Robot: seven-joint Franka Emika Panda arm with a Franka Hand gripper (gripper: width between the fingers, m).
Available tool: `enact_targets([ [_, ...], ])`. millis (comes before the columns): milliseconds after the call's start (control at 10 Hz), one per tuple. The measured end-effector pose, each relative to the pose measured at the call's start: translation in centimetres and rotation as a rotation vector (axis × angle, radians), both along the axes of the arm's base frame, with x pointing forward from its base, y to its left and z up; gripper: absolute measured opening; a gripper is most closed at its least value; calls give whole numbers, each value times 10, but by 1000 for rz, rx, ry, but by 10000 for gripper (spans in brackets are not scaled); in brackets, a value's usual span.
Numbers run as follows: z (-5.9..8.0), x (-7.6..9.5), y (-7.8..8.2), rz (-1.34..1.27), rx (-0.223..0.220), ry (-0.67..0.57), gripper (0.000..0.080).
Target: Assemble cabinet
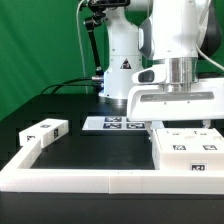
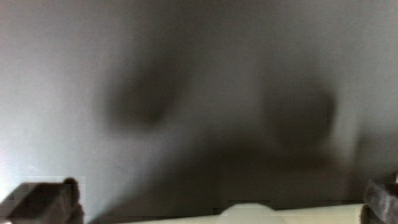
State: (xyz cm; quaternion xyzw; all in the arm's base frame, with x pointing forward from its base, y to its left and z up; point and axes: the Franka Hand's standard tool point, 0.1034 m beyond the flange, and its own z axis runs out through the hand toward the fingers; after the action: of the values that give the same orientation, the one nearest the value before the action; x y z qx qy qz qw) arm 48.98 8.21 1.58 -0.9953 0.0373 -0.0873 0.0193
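The white cabinet box [image 1: 186,148], with black-and-white tags on its top, lies on the black table at the exterior view's right. My gripper [image 1: 176,118] hangs just behind its far edge. In the wrist view the gripper [image 2: 214,205] is open wide: the two dark fingertips [image 2: 43,200] stand at opposite sides with nothing gripped between them. A blurred white edge of the cabinet box [image 2: 267,212] shows between them. A smaller white tagged cabinet piece [image 1: 44,130] lies at the exterior view's left, far from the gripper.
The marker board [image 1: 110,123] lies flat at the back middle, before the robot's base. A long low white border rail [image 1: 100,176] runs along the front and up the left side. A green screen stands behind.
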Motion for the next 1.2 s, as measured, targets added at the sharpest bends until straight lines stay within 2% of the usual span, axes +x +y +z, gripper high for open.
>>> enact_targets([
  [300,0,0,0,13,-2,0,797],
  [500,-6,-2,1,40,-10,-6,797],
  [800,-10,8,1,70,-16,-17,797],
  [1200,-10,10,3,97,-20,-26,797],
])
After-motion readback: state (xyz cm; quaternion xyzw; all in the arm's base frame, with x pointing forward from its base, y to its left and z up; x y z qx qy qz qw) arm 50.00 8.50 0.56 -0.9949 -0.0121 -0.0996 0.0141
